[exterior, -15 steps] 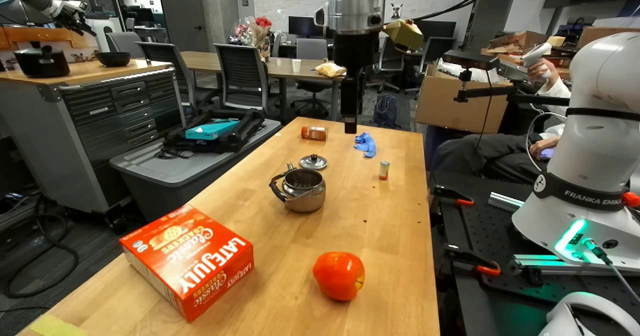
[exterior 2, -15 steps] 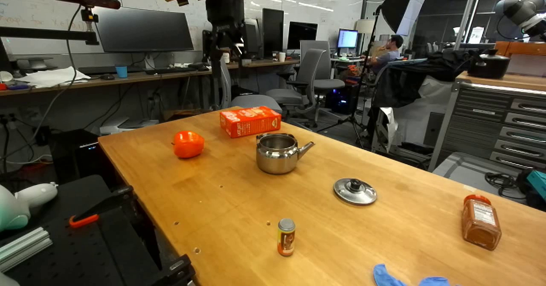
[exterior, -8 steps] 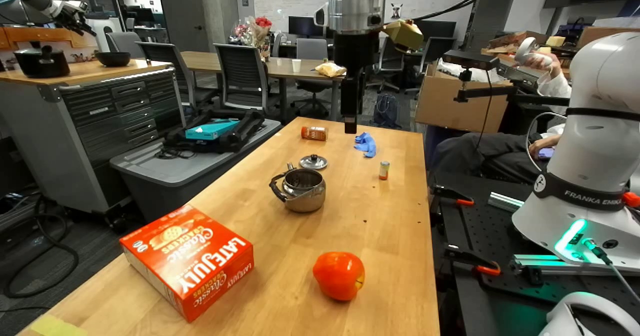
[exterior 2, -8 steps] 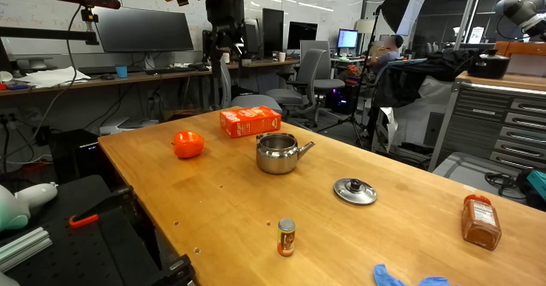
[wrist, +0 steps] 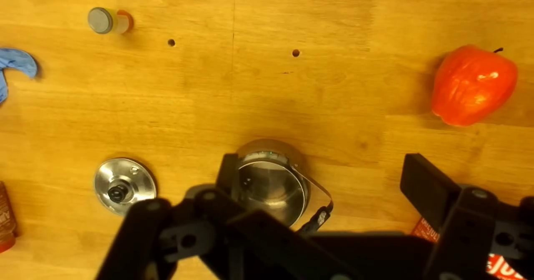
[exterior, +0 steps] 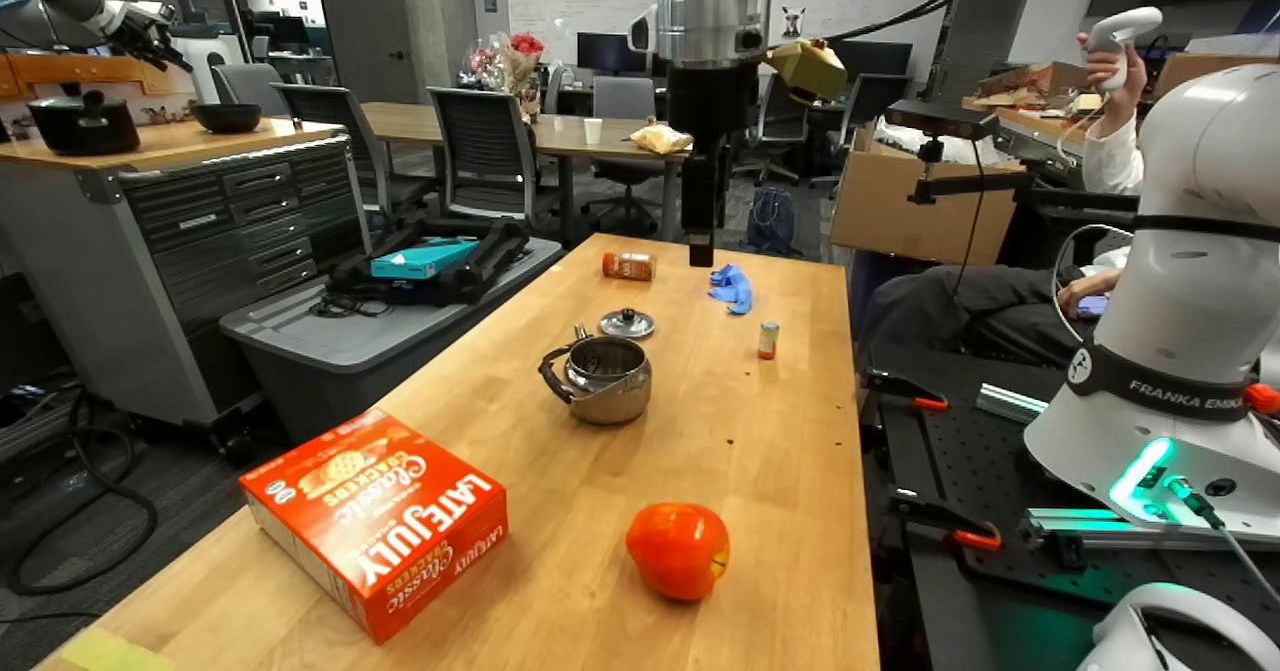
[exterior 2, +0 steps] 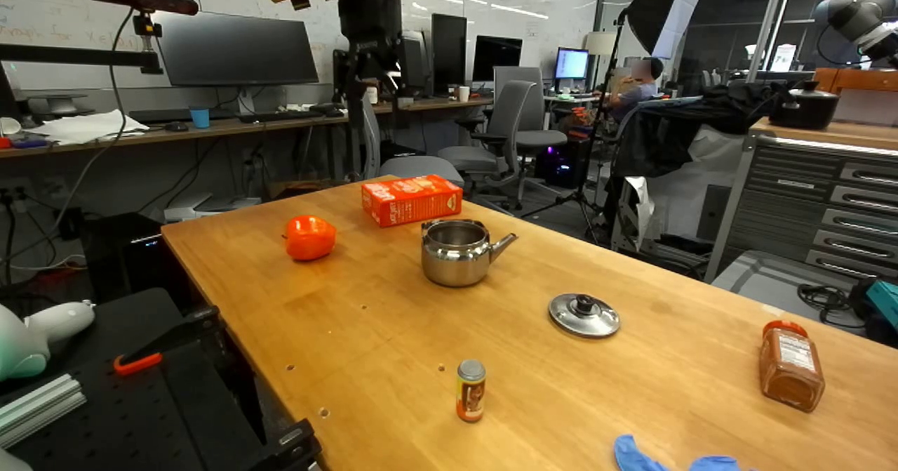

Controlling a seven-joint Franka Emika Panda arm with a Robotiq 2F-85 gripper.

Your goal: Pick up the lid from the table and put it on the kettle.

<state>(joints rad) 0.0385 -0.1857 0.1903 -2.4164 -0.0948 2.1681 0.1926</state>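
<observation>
The lid [exterior 2: 584, 321] lies flat on the worktop [exterior: 700, 471], its black knob [exterior 2: 584, 304] pointing straight up; it is round, so its one clear axis is the upright line through that knob. In an exterior view it sits to the right of the kettle [exterior 2: 454, 264] and nearer, the two apart. The kettle stands upright, its mouth facing up and its spout [exterior 2: 502, 246] pointing right; in the wrist view its dark handle [wrist: 314, 221] lies over to the right. The jaws hang well above the worktop in both exterior views, and the wrist view shows them spread wide, holding nothing, with the kettle partly hidden behind one of them. Farther out, in an exterior view, a spice jar [exterior: 629, 267] lies on its side beyond the lid, and a blue glove [exterior: 735, 291] rests just right of it. A small can [exterior: 768, 341] stands upright to the lid's right, a cracker box [exterior: 385, 511] lies near left, and a red fruit [exterior: 678, 551] sits near right.
</observation>
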